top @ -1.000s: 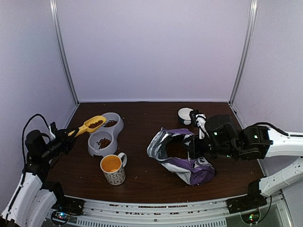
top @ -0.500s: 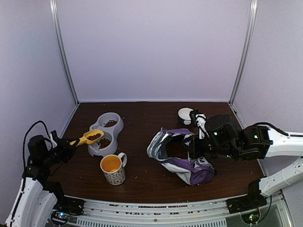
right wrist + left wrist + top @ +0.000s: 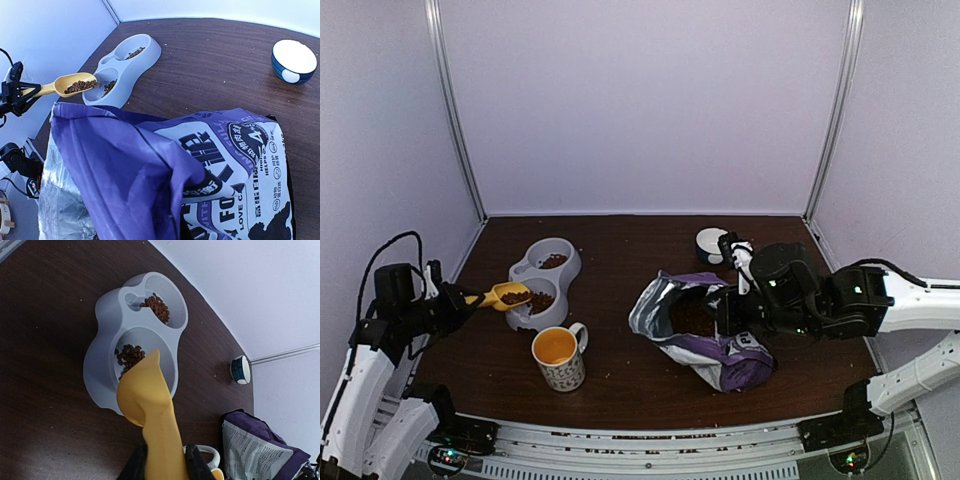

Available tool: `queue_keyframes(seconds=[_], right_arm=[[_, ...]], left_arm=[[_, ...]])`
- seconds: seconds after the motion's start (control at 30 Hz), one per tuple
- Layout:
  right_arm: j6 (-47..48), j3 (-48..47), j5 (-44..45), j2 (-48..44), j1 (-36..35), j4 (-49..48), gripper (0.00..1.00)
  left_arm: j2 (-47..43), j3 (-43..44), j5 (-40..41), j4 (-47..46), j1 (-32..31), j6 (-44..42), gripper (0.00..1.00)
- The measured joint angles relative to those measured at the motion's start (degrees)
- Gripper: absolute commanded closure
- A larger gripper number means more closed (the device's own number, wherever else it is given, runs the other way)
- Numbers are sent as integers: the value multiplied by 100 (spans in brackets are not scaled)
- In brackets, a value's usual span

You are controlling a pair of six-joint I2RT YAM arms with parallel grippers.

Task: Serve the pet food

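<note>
My left gripper is shut on the handle of a yellow scoop loaded with brown kibble. The scoop's bowl hangs over the near compartment of the grey double pet bowl, its tip above the kibble lying there. The far compartment also holds kibble. In the left wrist view the scoop runs up from my fingers. My right gripper is shut on the open rim of the purple food bag, which lies on the table; the bag hides its jaws.
An orange-lined patterned mug stands just in front of the pet bowl, its handle showing in the left wrist view. A small blue-and-white dish sits at the back right. White walls enclose the table on three sides.
My left gripper has pulled back and lowered the loaded scoop from above the far compartment to just over the near compartment. The right arm and bag have not moved.
</note>
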State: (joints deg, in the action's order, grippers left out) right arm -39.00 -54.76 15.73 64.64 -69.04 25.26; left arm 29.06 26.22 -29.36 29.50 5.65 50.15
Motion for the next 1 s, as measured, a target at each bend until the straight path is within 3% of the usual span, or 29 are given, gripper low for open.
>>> queue_keyframes(seconds=[0.2,1.0], right_arm=[[4,0,0,7,0,-4,100],[22,-4,2,50,0,-22,100]], left_arm=[[551,546,31,433,0,-852,100],[1729,1873,44,1279,0,-2612,100]])
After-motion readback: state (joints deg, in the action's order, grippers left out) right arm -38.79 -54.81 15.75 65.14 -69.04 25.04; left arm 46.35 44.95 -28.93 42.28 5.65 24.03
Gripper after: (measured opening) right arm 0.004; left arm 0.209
